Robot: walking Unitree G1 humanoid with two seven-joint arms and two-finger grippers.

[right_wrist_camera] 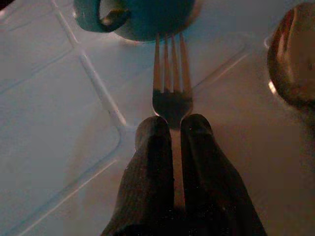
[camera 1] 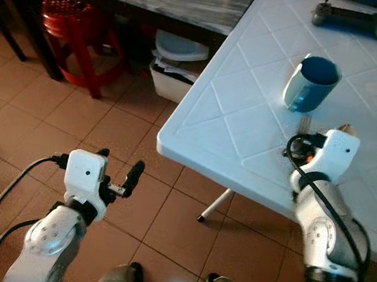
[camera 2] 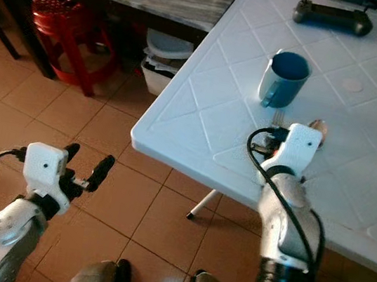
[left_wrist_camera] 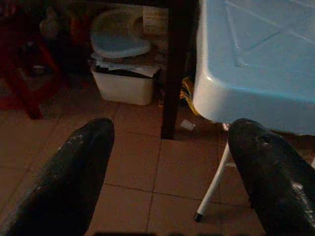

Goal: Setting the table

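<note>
The right gripper (right_wrist_camera: pixel 171 129) is clenched on the handle of a fork (right_wrist_camera: pixel 171 81), low over the white plastic table (camera 1: pixel 246 132), with the tines pointing at the blue mug (camera 1: pixel 311 83) just beyond them. A spoon (right_wrist_camera: pixel 291 61) lies on the table just right of the fork, and a black controller (camera 1: pixel 352 21) sits at the table's far side. The left gripper (camera 1: pixel 118 173) hangs released, fingers spread, over the tiled floor (camera 1: pixel 29 117) left of the table.

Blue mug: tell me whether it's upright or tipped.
Upright. The blue mug stands on its base on the white table, its open mouth facing up.
</note>
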